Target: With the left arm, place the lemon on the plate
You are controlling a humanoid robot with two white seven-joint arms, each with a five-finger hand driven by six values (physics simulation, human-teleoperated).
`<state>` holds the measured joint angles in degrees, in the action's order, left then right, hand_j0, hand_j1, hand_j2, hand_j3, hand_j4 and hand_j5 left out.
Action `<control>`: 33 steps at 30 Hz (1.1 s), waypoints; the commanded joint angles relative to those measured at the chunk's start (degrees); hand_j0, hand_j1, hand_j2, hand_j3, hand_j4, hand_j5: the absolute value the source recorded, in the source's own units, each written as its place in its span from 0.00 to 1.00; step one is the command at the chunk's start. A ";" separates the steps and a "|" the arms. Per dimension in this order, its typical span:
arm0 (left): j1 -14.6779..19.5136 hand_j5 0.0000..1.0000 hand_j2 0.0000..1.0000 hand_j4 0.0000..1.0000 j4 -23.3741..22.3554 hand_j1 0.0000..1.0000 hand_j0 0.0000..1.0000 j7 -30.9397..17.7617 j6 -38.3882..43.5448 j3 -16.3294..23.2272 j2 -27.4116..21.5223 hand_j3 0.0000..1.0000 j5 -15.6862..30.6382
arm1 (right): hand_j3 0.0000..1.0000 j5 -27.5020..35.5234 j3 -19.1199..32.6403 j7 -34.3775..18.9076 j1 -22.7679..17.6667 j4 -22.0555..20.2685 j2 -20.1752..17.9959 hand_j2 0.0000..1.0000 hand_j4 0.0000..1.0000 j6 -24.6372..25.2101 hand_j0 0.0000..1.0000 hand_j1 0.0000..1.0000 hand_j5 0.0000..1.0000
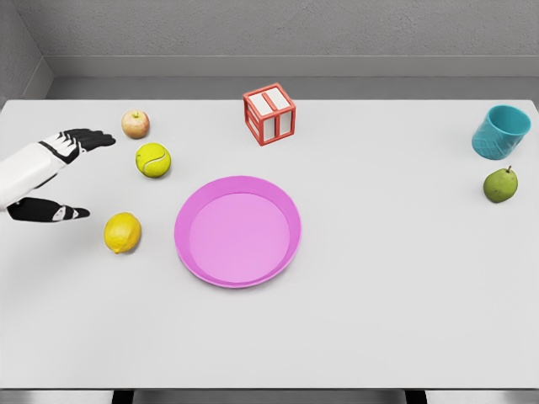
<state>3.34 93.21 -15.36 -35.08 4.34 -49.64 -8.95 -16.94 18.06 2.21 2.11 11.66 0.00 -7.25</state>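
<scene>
- At the left edge of the table, the left hand reaches in flat, its dark fingers stretched out and holding nothing.
- Below them is the hand's thumb, spread wide; the arm itself comes in low from the left, forearm white, wrist roughly level.
- Nearest the fingertips sits an apple, and just below that a tennis ball; neither is touched.
- Further toward me rests the lemon, close to the tip of the thumb and just beside the pink plate, not on it.
- So nothing of the job looks done yet: the lemon must be reached, gripped, lifted and set on the plate.
- Farther off stand a red-framed cube, a teal cup and a pear.
- No right hand shows anywhere.
</scene>
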 commanded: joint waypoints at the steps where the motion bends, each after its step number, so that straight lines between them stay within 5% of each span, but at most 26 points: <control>1: 0.00 1.00 1.00 1.00 0.13 1.00 1.00 -0.02 0.08 -0.04 -0.11 1.00 0.43 | 1.00 0.15 1.10 -0.01 0.09 -0.06 0.00 1.00 1.00 -0.04 1.00 1.00 1.00; 3: 0.00 1.00 1.00 1.00 0.13 1.00 1.00 -0.54 0.08 -0.04 -0.11 1.00 0.34 | 1.00 0.24 0.31 -0.01 0.00 0.03 0.00 1.00 1.00 0.13 1.00 1.00 1.00; 6: 0.79 1.00 1.00 1.00 0.04 1.00 1.00 -10.20 0.08 -0.39 -0.11 1.00 -0.10 | 1.00 0.24 0.22 -0.01 0.00 0.03 0.00 1.00 1.00 0.13 1.00 1.00 1.00; 9: 0.53 1.00 1.00 1.00 -0.05 1.00 1.00 -14.96 0.08 -0.21 -0.90 1.00 -2.39 | 1.00 0.24 0.22 -0.01 0.00 0.03 0.00 1.00 1.00 0.13 1.00 1.00 1.00; 15: 0.00 1.00 1.00 1.00 -0.31 1.00 1.00 -15.22 0.08 3.57 -14.34 1.00 -3.44 | 1.00 0.24 0.22 -0.01 0.00 0.03 0.00 1.00 1.00 0.13 1.00 1.00 1.00; 23: 5.01 1.00 1.00 1.00 -0.05 1.00 1.00 -15.31 0.08 4.27 -8.63 1.00 -13.11 | 1.00 0.24 0.22 -0.01 0.00 0.03 0.00 1.00 1.00 0.13 1.00 1.00 1.00; 26: 9.31 1.00 1.00 1.00 0.13 1.00 1.00 -15.31 0.08 9.28 -4.15 1.00 -17.33 | 1.00 0.24 0.22 -0.01 0.00 0.03 0.00 1.00 1.00 0.13 1.00 1.00 1.00; 33: 10.46 1.00 1.00 1.00 0.30 1.00 1.00 -15.31 0.08 12.00 -3.10 1.00 -19.00 | 1.00 0.24 0.22 -0.01 0.00 0.03 0.00 1.00 1.00 0.13 1.00 1.00 1.00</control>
<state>13.89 93.41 -30.70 -35.12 14.83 -53.41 -27.10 -16.75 18.31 2.20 2.11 11.68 0.00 -7.12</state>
